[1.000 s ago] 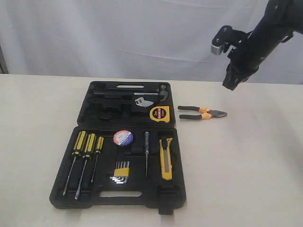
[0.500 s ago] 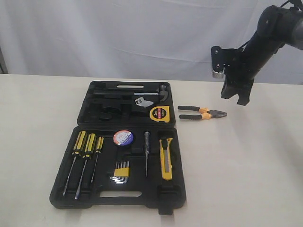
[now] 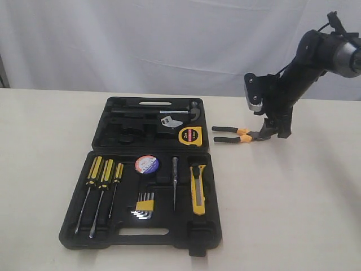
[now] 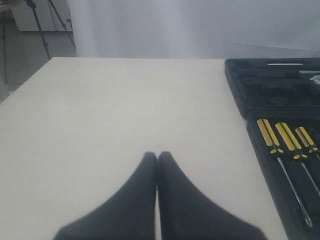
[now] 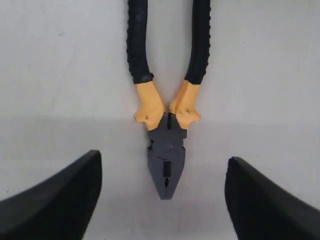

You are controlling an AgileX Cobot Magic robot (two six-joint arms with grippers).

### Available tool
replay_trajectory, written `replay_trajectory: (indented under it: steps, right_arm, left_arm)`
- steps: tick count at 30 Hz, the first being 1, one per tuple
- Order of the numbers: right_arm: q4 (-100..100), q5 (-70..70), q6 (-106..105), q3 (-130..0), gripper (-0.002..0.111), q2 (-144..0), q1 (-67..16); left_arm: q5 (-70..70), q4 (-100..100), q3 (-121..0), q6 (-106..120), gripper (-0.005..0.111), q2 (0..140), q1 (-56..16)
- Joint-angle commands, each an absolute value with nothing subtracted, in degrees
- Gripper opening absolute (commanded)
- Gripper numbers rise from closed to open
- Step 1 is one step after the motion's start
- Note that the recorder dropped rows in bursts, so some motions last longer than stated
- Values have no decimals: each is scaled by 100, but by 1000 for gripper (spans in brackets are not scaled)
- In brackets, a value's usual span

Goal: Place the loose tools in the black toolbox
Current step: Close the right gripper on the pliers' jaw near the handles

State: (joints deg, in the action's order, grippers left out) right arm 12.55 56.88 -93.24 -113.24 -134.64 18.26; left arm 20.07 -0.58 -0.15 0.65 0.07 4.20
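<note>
The black-and-orange pliers (image 3: 240, 135) lie on the table right of the open black toolbox (image 3: 186, 240). My right gripper (image 3: 275, 133) is low at the pliers' head, open. In the right wrist view the pliers (image 5: 167, 125) lie between its spread fingers (image 5: 60, 200), untouched. The yellow tape measure (image 3: 190, 135) sits in the far half of the toolbox. The tape roll (image 3: 146, 164) and utility knife (image 3: 198, 189) sit in the near half. My left gripper (image 4: 157, 156) is shut and empty over bare table beside the toolbox (image 4: 270, 85); it is outside the exterior view.
Three screwdrivers (image 3: 101, 180), a hex key set (image 3: 144, 204) and a thin tester screwdriver (image 3: 175, 180) lie in the near half. A hammer and wrench (image 3: 169, 118) fill the far half. A white curtain hangs behind the table.
My right arm has come down from high above the table to the pliers' head, its gripper open. The tools have not moved.
</note>
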Motion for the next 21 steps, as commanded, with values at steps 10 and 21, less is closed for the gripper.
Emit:
replay_trajectory:
  steps: [10, 21]
  right_arm:
    - [1633, 5423, -9555, -11318, 64, -13816, 1835]
    - [1668, 5129, -9555, -11329, 63, -13990, 1835]
  left_arm:
    - [1962, 0, 0, 41, 0, 0, 393]
    - [1962, 0, 0, 41, 0, 0, 393]
